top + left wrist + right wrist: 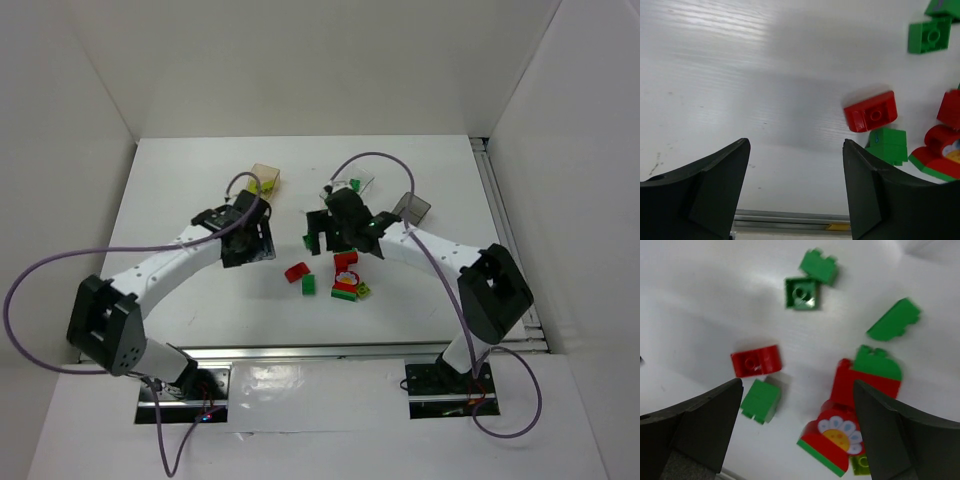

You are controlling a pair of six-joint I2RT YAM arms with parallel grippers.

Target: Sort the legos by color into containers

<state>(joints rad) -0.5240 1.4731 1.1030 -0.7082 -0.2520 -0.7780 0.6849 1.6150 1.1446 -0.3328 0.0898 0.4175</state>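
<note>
Loose legos lie mid-table: a red brick (296,270), a green brick (309,284), and a red cluster (346,275) with a lime piece (363,291). The amber container (266,176) holds something lime. A green brick lies in the clear container (352,183), and the smoky grey container (412,208) stands further right. My left gripper (252,245) (795,145) is open over bare table, with the red brick (871,111) and green brick (888,145) to its right. My right gripper (325,238) (797,385) hangs open above the red brick (756,360), the green brick (761,400) and a flower-printed red piece (837,437).
More green bricks (801,293) (894,320) lie beyond the red cluster in the right wrist view. A metal rail (790,217) runs along the table's near edge. White walls enclose the table on three sides. Both arms' cables loop above the table.
</note>
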